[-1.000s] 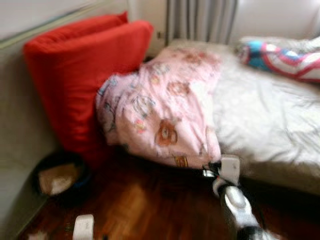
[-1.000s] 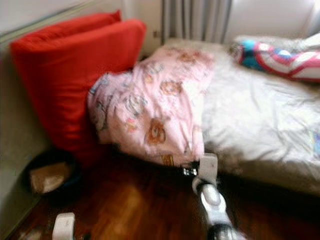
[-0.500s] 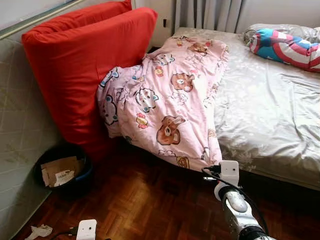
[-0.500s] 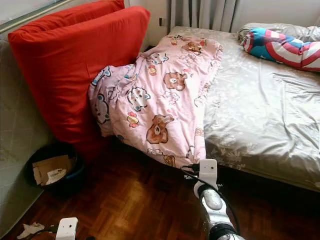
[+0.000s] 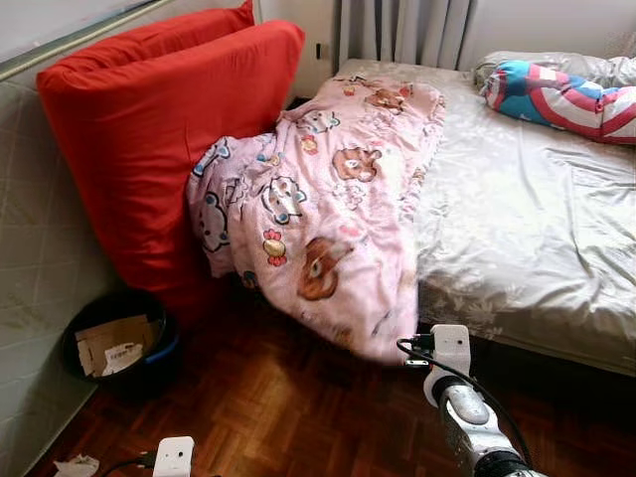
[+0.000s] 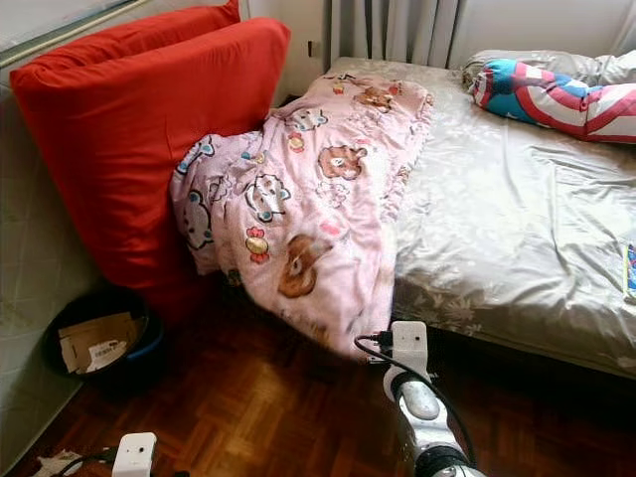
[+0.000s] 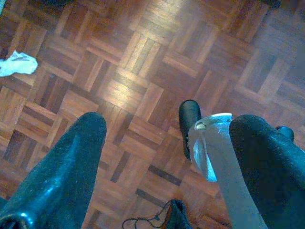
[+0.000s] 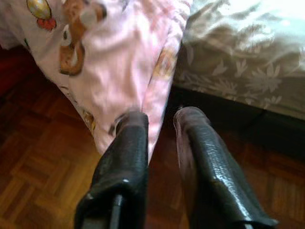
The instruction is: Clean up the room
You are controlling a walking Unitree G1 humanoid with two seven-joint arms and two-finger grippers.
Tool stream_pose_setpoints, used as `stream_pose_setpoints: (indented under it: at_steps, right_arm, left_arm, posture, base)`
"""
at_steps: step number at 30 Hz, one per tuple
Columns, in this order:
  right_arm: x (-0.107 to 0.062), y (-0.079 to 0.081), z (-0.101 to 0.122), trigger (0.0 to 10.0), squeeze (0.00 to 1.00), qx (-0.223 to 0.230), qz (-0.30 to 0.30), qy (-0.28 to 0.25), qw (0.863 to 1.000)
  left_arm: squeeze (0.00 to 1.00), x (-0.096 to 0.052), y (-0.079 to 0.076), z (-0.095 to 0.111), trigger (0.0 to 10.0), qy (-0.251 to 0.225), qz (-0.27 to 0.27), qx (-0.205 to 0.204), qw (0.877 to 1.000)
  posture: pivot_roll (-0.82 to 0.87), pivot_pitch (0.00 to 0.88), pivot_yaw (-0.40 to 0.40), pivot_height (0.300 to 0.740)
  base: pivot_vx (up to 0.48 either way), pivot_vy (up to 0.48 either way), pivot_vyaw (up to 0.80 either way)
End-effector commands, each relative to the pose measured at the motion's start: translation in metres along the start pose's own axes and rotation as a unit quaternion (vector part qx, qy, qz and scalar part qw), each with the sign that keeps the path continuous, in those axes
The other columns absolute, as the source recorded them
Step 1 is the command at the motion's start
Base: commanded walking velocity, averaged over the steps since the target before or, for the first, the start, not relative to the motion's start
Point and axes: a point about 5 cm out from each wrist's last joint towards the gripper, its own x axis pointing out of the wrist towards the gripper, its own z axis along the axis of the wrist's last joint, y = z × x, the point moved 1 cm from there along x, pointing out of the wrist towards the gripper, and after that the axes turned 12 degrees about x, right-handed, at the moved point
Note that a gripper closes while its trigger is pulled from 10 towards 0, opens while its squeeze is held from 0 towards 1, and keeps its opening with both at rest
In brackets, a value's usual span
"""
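the lower corner of the one pink blanket (image 5: 328, 214) is blurred where it hangs off the bed (image 5: 537, 219) edge toward the parquet floor (image 5: 298, 417), and the right claw (image 8: 159, 125), fingers a narrow gap apart, is at that hem, though whether it pinches cloth is hard to tell. the left claw (image 7: 167, 131) hangs open over the floor near one crumpled paper scrap (image 7: 16, 63). two red cushions (image 5: 159, 129) lean by the wall, one dark bin (image 5: 119, 343) holds cardboard, and one striped pillow (image 5: 566, 94) is cut off.
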Motion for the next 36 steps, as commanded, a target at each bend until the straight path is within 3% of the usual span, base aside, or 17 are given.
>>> stream_pose_setpoints:
  at_steps: [1,4,7,8,9,10,11,12,16,24,32,36]
  right_arm:
    - [-0.003,-0.003,-0.012,10.0,1.0,-0.008,-0.003,0.026,1.0]
    - [-0.005,-0.006,-0.016,10.0,1.0,-0.009,-0.006,0.033,0.999]
    - [-0.012,-0.022,-0.03,10.0,1.0,-0.008,-0.021,0.06,0.998]
    - [-0.017,-0.029,-0.04,10.0,0.85,-0.008,-0.029,0.081,0.996]
    - [-0.017,-0.029,-0.04,10.0,0.85,-0.008,-0.029,0.081,0.996]
    - [-0.02,-0.032,-0.047,10.0,0.24,-0.007,-0.031,0.093,0.995]
    - [-0.021,-0.033,-0.049,10.0,0.24,-0.007,-0.032,0.098,0.995]
    - [-0.03,-0.042,-0.063,10.0,0.0,-0.006,-0.037,0.121,0.992]
    - [-0.044,-0.056,-0.083,10.0,0.0,-0.017,-0.049,0.159,0.986]
    - [-0.074,-0.078,-0.12,10.0,0.0,0.003,-0.088,0.221,0.971]
    - [-0.081,-0.082,-0.127,10.0,0.0,0.026,-0.101,0.22,0.97]
    - [-0.071,-0.079,-0.114,10.0,0.0,0.024,-0.09,0.201,0.975]
  left_arm:
    - [0.0,-0.001,0.003,-0.004,10.0,0.009,0.0,0.002,1.0]
    - [0.0,-0.001,0.003,-0.004,10.0,0.009,0.0,0.002,1.0]
    - [0.0,-0.001,0.003,-0.004,10.0,0.009,0.0,0.003,1.0]
    - [0.0,-0.001,0.003,-0.004,10.0,0.009,-0.001,0.003,1.0]
    - [0.0,-0.001,0.003,-0.004,10.0,0.009,-0.001,0.003,1.0]
    - [0.0,-0.001,0.003,-0.004,10.0,0.009,-0.001,0.003,1.0]
    - [0.0,-0.001,0.003,-0.004,10.0,0.009,-0.001,0.003,1.0]
    - [0.0,-0.001,0.003,-0.004,10.0,0.009,-0.001,0.002,1.0]
    - [0.0,-0.001,0.002,-0.003,10.0,0.009,-0.002,0.003,1.0]
    - [0.0,0.0,0.001,-0.002,10.0,0.011,-0.006,0.008,1.0]
    - [0.0,0.0,-0.002,-0.003,10.0,0.015,-0.01,0.016,1.0]
    - [0.0,0.0,-0.004,-0.003,10.0,0.015,-0.014,0.019,1.0]
  posture:
    - [-0.05,0.053,0.013,0.74]
    - [-0.06,0.053,0.013,0.74]
    - [-0.06,0.053,0.013,0.74]
    - [-0.06,0.052,0.012,0.74]
    - [-0.06,0.052,0.012,0.74]
    - [-0.06,0.052,0.012,0.74]
    - [-0.06,0.052,0.012,0.74]
    - [-0.06,0.052,0.012,0.74]
    - [-0.06,0.048,0.012,0.74]
    - [-0.05,0.04,0.009,0.74]
    - [-0.06,0.039,0.011,0.74]
    - [-0.06,0.033,0.011,0.74]
  base:
    - [0.0,0.0,0.0]
    - [0.0,0.0,0.0]
    - [0.0,0.0,0.0]
    - [0.0,0.0,0.0]
    - [0.0,0.0,0.0]
    - [0.0,0.0,0.0]
    - [0.0,0.0,0.0]
    - [0.0,0.0,0.0]
    - [0.0,0.0,0.0]
    - [0.0,0.0,0.0]
    - [0.0,0.0,0.0]
    - [0.0,0.0,0.0]
